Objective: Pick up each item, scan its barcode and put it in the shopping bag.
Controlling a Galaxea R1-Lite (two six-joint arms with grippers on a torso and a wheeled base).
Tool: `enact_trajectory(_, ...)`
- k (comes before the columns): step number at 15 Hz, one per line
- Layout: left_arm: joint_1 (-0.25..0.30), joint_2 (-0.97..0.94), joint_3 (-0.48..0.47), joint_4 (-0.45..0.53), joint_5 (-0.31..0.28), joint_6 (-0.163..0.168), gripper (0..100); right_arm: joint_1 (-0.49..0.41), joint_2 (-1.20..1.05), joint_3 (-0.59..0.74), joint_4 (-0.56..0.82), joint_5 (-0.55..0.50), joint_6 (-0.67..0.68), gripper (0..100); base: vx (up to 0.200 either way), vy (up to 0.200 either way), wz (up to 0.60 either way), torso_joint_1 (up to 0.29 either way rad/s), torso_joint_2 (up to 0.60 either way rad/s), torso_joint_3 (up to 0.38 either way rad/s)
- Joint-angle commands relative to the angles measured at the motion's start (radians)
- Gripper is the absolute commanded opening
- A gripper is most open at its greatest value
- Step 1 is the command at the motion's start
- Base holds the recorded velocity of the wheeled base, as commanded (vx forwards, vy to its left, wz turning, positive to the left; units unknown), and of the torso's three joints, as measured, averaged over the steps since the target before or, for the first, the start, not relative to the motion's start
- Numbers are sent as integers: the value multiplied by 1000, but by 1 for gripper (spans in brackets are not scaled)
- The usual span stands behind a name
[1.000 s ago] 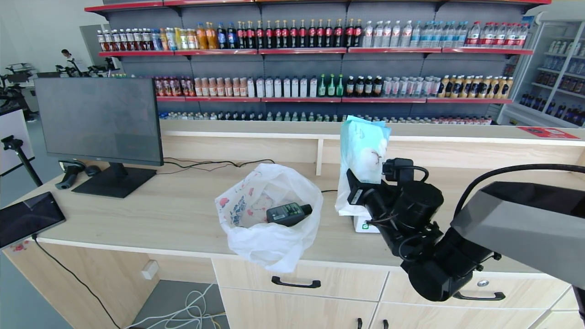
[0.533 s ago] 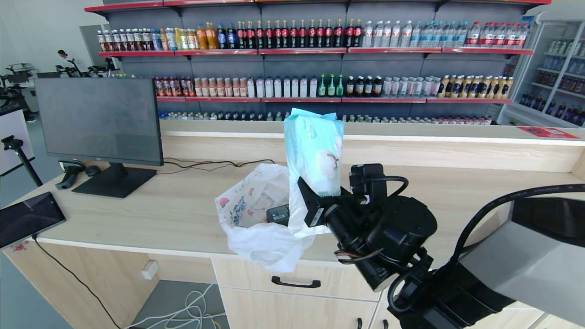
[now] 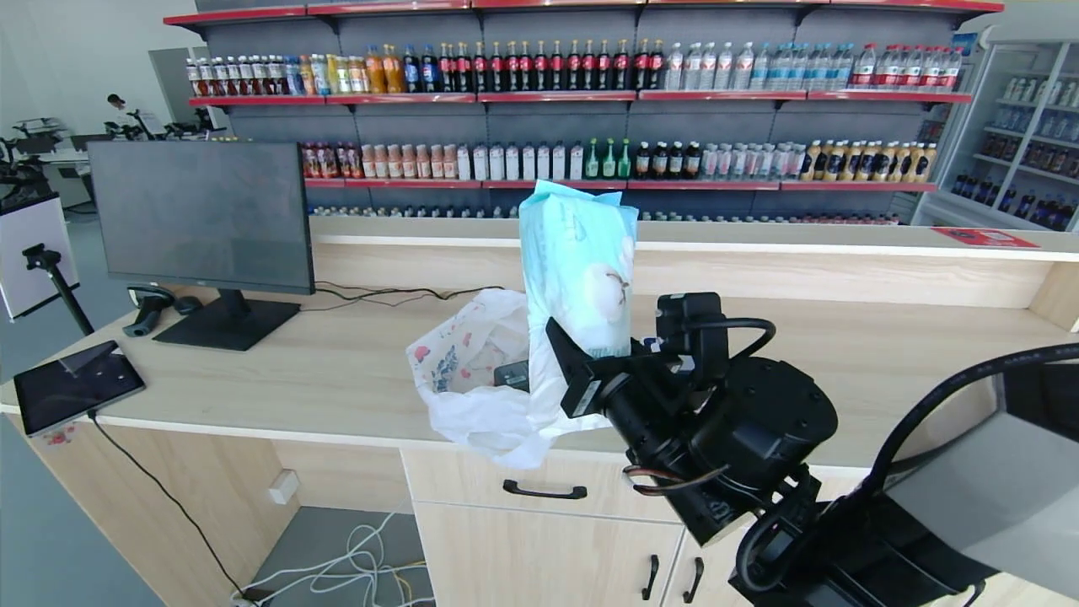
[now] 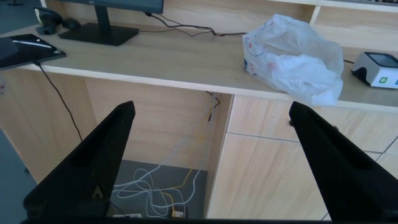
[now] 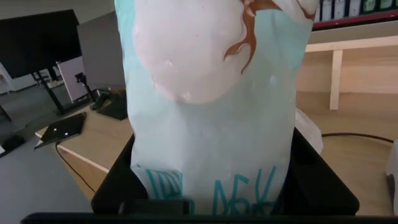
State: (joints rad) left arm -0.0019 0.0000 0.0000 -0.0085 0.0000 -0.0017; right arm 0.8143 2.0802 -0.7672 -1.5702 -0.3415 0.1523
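My right gripper point(image 3: 603, 358) is clenched on the lower end of the tissue pack point(image 3: 577, 270), one finger on each side of it, as the right wrist view also shows point(image 5: 217, 186). The soft pale-blue pack point(image 5: 211, 93) stands upright and is lifted off the counter point(image 3: 337, 379). Its base hangs at the right-hand edge of the shopping bag point(image 3: 472, 371), which sits slumped at the counter's front edge with its plastic spilling over the drawer front. Through the slack mouth I can see a dark item point(image 3: 511, 373) already lying inside. My left gripper point(image 4: 211, 155) is held level with its fingers spread wide and empty, above counter height out in front of the counter and well apart from the bag point(image 4: 292, 53). Just beside the bag on the counter sits a small white device point(image 4: 379, 65), which I take to be the scanner. I judge I am at the bagging step for this pack; whether its barcode has been read I cannot tell. Next I need to shift the pack leftward until it is over the opening. Then I should lower it beside the dark item without snagging the loose rim or dragging the bag off the edge, and only then let go.
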Motion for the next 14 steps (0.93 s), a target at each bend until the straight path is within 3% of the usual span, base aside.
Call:
enact_trajectory(1, 0, 0, 0, -1, 0, 0, 100, -4, -9, 5, -1, -1, 1, 0, 0, 0, 0, 0, 0, 0)
enact_trajectory(4, 0, 0, 0, -1, 0, -1, 100, -9, -15, 5, -1, -1, 7, 0, 0, 0, 0, 0, 0, 0)
enact_trajectory(10, 0, 0, 0, -2, 2, -3, 100, -9, -22, 14, -1, -2, 6, 0, 0, 200, 0, 8, 7, 0)
enact_trajectory(14, 0, 0, 0, -2, 2, -1, 100, -7, -20, 16, -1, -1, 7, 0, 0, 0, 0, 0, 0, 0)
